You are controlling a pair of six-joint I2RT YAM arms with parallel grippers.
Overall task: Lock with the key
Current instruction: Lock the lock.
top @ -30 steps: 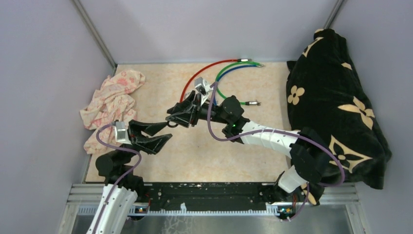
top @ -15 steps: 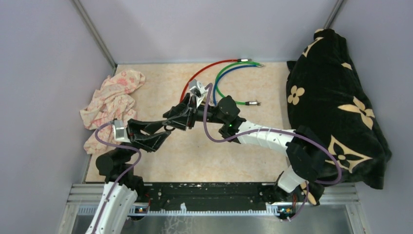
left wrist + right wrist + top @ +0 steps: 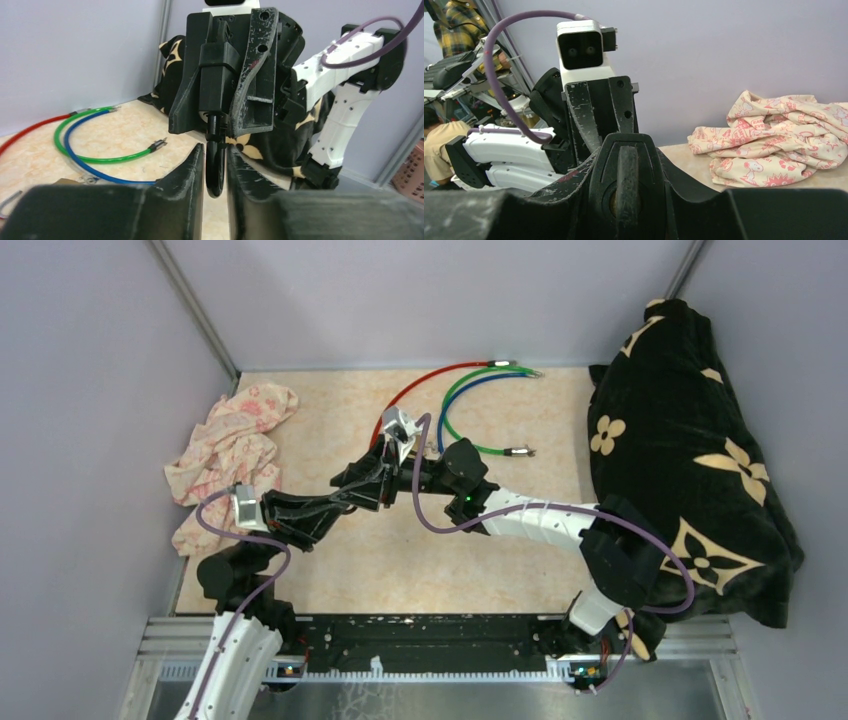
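While the table (image 3: pixel 430 560) carries a black flowered cushion (image 3: pixel 680 460) along its right edge, a pink cloth (image 3: pixel 230 455) lies bunched at the left and three cables (image 3: pixel 470 373) curve across the far side. Both arms meet above the table's middle, fingertips almost touching. The right gripper (image 3: pixel 348 480) is clamped on the lock (image 3: pixel 217 75), a black block held off the table. From the lock a thin stem leads to the key (image 3: pixel 215 155), whose dark oval head the left gripper (image 3: pixel 215 165) pinches. The key's long axis runs gripper to gripper, head toward the left arm.
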